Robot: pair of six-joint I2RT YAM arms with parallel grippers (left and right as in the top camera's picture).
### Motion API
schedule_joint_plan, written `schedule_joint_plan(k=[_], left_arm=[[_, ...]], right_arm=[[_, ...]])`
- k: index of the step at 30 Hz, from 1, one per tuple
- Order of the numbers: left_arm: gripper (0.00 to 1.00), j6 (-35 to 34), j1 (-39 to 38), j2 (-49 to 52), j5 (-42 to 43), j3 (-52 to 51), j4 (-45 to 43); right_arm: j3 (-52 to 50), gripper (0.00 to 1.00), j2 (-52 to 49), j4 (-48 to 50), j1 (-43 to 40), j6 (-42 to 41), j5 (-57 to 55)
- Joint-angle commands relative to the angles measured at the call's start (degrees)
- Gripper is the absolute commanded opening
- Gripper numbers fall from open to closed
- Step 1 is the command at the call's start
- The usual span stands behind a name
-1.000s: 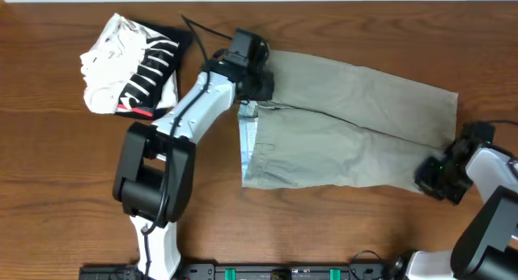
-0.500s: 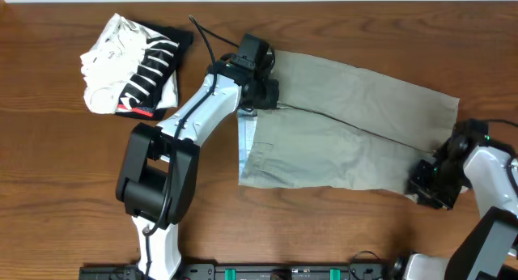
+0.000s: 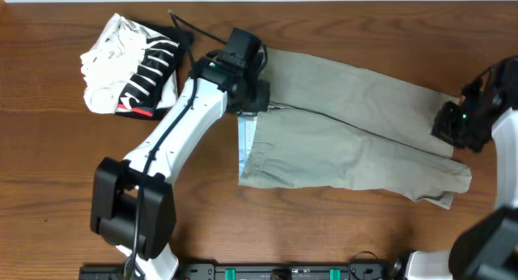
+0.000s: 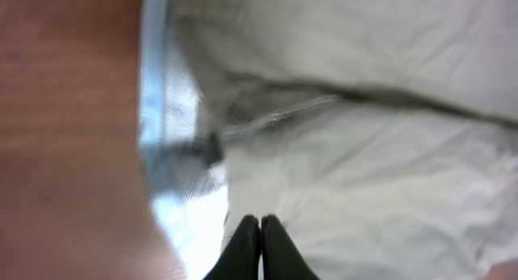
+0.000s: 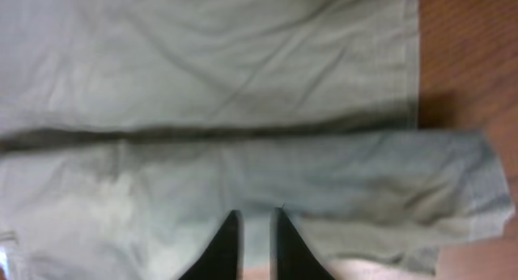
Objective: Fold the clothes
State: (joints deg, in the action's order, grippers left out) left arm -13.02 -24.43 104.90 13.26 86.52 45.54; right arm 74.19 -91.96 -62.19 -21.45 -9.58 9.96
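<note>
Holds left gripper (image 4: 260, 222) clenched over the shorts (image 3: 348, 142) by the waistband (image 4: 162, 150); holds right gripper (image 5: 255, 221) slightly parted above one leg

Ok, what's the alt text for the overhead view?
Khaki shorts lie spread flat on a wooden table, with the waistband to the left and its pale blue lining showing. The left pincer is at the waistband and the right pincer is by the leg hems. A folded black-and-white striped garment lies at upper left.
</note>
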Motion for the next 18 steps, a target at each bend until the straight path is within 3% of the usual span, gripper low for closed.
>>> schedule_joint_plan(k=[1, 3, 18], left_arm=[[0.06, 0.5, 0.24, -0.11, -2.6, 0.33, 3.56], [0.06, 0.5, 0.24, -0.09, -2.6, 0.02, 5.46], [0.07, -0.66, 0.24, -0.04, -11.02, -0.07, 7.56]], right_arm=[[1.14, 0.04, -6.49, 2.36, 1.22, 0.61, -3.21], [1.14, 0.01, -10.32, 5.75, 1.22, 0.63, -4.17], [1.16, 0.01, -30.47, 28.3, 1.25, 3.08, -4.15]])
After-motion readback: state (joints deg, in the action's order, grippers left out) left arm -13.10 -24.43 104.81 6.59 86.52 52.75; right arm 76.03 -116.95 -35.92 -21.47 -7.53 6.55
